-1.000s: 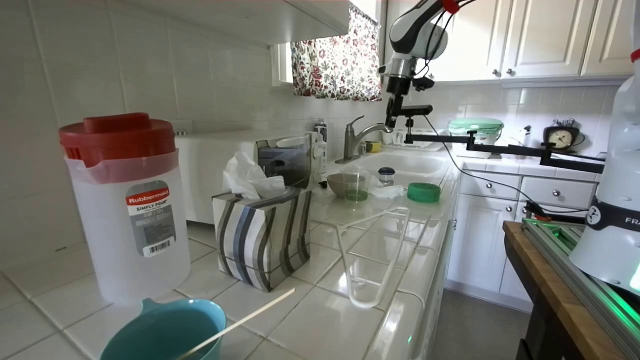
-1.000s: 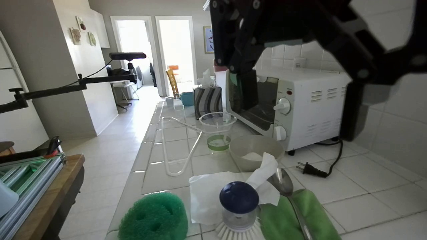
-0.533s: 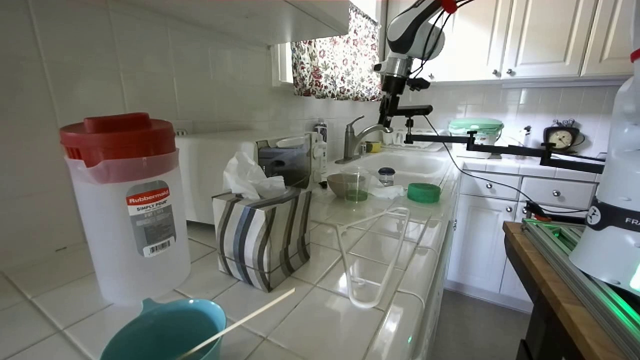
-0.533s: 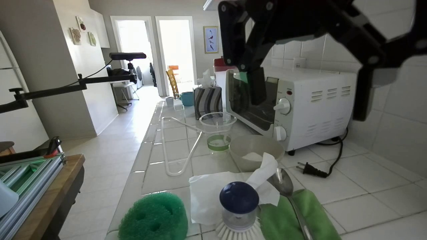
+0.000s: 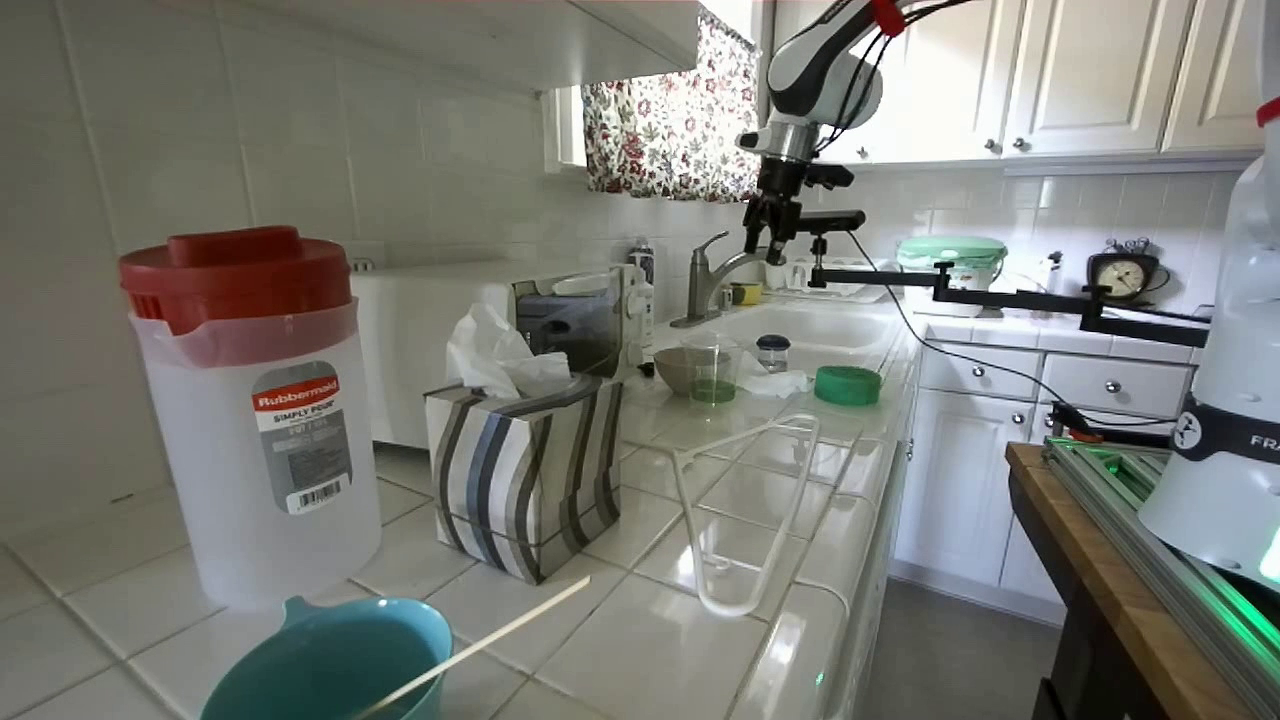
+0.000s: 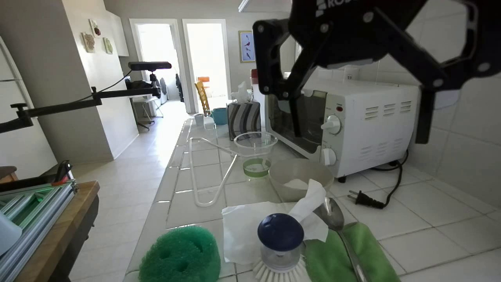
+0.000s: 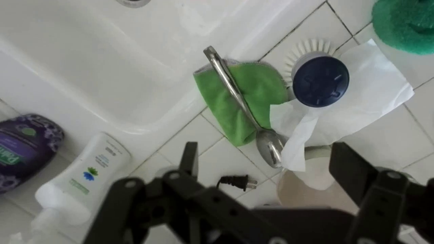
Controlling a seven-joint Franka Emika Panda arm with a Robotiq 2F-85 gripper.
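Wide Jaws, Nothing in Them

The gripper [image 7: 269,162] hangs above the counter [image 6: 242,192] with its jaws spread far apart, holding nothing. Down below, the spoon [image 7: 241,101] lies across the cloth [image 7: 261,89], its round end near the bowl [image 6: 285,190] and the plug [image 7: 235,182]. Paper [image 7: 359,98] lies just beside the bowl, with one strip sticking up.

To work well, I would go slow and straight and watch both jaws. The spoon looks slick and may slide. The paper looks light and could snag.

The cloth and the spoon's handle seem to reach onto the rim of the sink [image 7: 73,98]. The oven [image 6: 375,135] and the wall [image 6: 469,133] stand past the jaws; how near, I can't tell. There is air under the jaws, so up and down seem the roomiest ways.
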